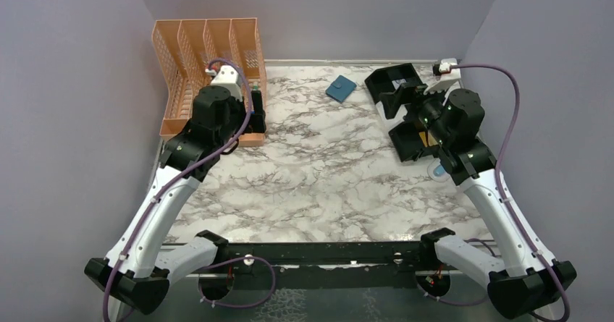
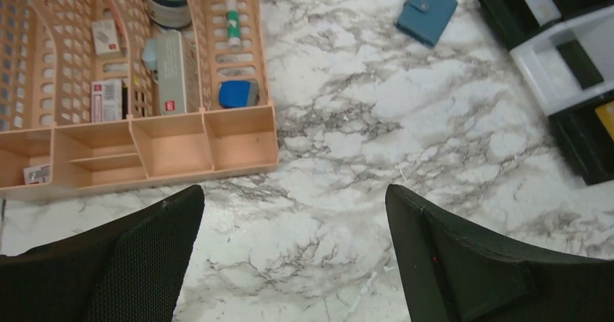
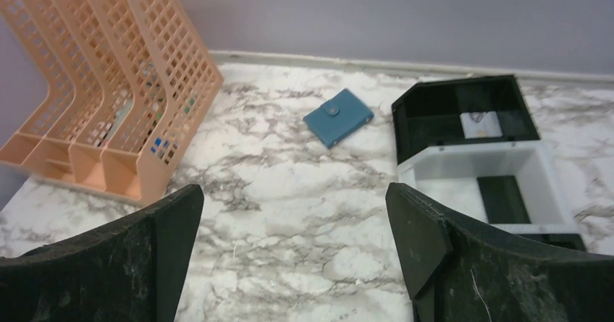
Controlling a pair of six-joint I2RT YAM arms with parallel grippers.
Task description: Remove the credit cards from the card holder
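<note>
Toward the far edge of the table, right of centre, the holder lies flat on the marble, folded shut with its snap tab fastened. It sits just left of the tray and well apart from the rack at the far left; nothing touches it. Left gripper: fingers spread wide, nothing between them, hovering over bare table just in front of the rack. Right gripper: fingers likewise spread wide and empty, positioned above the tray, with the holder ahead and slightly right in its wrist view. No cards show at the holder — none protrudes from its edges and none lies on the marble. The tray compartments contain flat pieces: a pale one in the far black section, a dark one in the white middle section and a yellow one at the near end. Whether any of these is a card cannot be told. Status, as a judgement: the task appears not yet begun, since the holder is closed and neither gripper touches it. Remaining steps — reach the holder, release the snap, fold it open, steady it with one gripper and draw out each card with the other.
</note>
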